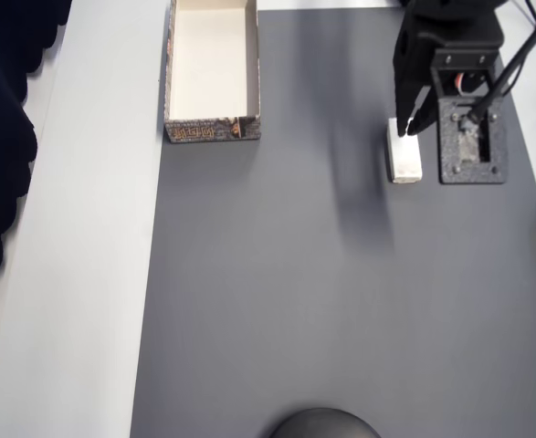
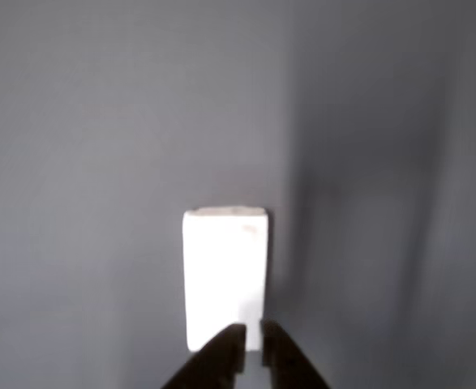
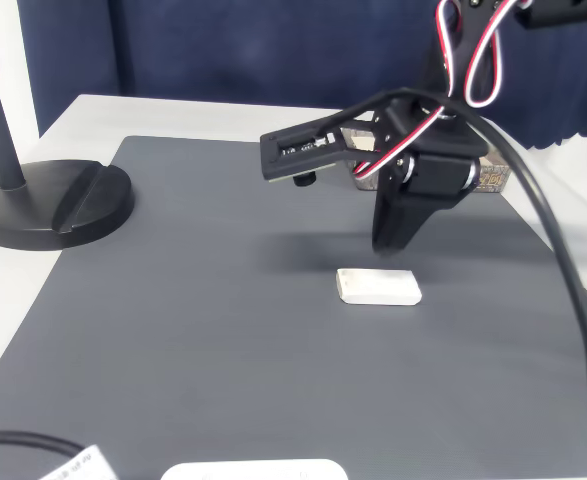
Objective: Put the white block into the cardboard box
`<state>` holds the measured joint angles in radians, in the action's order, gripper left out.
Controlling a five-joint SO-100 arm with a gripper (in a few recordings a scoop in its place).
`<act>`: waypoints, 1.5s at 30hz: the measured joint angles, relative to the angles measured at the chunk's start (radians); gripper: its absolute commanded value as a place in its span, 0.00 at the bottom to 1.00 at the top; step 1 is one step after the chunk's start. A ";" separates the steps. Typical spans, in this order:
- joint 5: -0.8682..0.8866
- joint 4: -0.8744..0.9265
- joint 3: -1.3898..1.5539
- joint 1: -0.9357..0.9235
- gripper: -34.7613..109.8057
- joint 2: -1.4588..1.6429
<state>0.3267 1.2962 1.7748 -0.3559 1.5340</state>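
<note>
On the grey mat (image 1: 277, 274), a small white block (image 1: 404, 157) beneath nearly-closed, empty fingers (image 2: 229, 350).

Setting: robotics lab or test bench. Evidence: dark grey mat (image 3: 223, 330) laid over white table (image 1: 94, 274) as bare work surface; black round-based stand (image 3: 43, 200) with upright pole at mat's edge in fixed view; dark blue curtain (image 3: 273, 50) closing off background behind table; exposed red-and-white servo wires (image 3: 473, 50) and thick black cable (image 3: 563, 270) running along black plastic arm (image 3: 423, 190).
</note>
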 measured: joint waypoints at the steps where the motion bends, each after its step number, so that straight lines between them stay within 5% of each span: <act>1: 0.000 0.009 0.000 0.000 0.25 0.000; 19: 0.077 0.041 -0.026 -0.041 0.38 -0.025; 45: 0.146 0.041 -0.074 -0.052 0.42 -0.120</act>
<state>0.4725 1.3376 1.7012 -0.4080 1.4143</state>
